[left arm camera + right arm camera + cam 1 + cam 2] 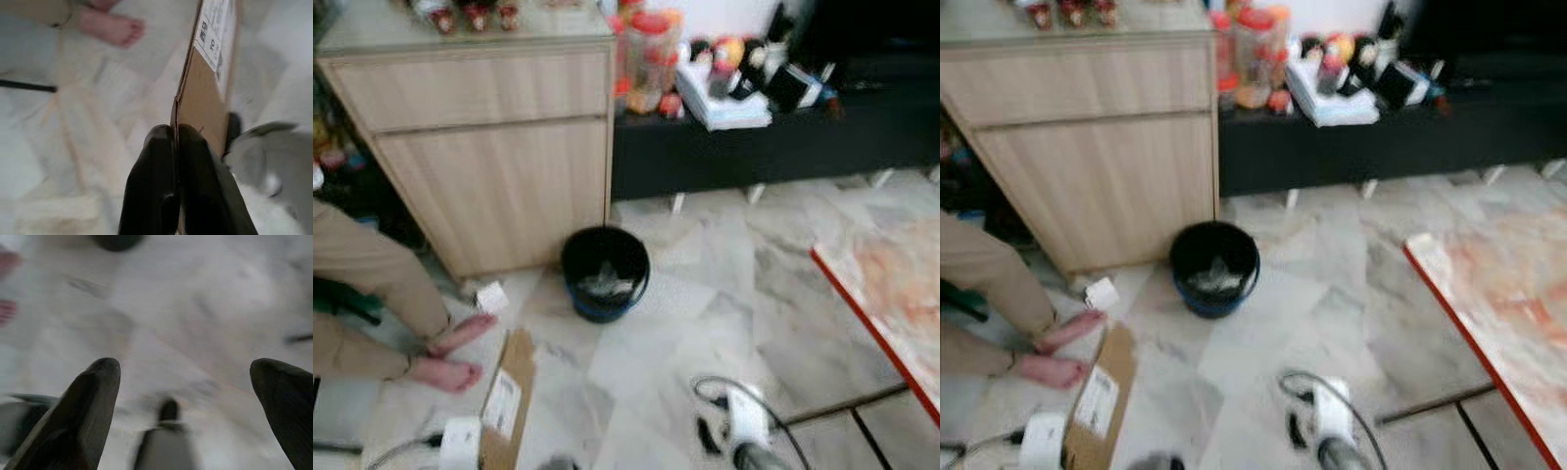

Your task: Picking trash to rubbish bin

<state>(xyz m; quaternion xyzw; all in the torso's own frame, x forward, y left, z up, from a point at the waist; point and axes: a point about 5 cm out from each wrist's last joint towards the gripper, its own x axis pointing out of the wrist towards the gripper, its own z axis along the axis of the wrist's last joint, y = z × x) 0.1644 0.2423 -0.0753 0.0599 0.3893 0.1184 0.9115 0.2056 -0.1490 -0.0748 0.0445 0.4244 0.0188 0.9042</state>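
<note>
Though blurry, bin [605, 272] w/ paper scraps [605, 284]

You see round black plastic rubbish bin [604, 272], blue band at base, pale crumpled scraps inside. Flat brown cardboard piece [506, 397] carries white printed label. Light wood-grain cabinet [489, 147]. Grey-veined white marble floor tiles [734, 294]. Red-edged, orange-mottled tabletop [891, 284]. Low black shelf unit [773, 142]. Person's beige trouser leg [372, 264].

Wooden cabinet [489, 147], bare feet [450, 354]
</note>
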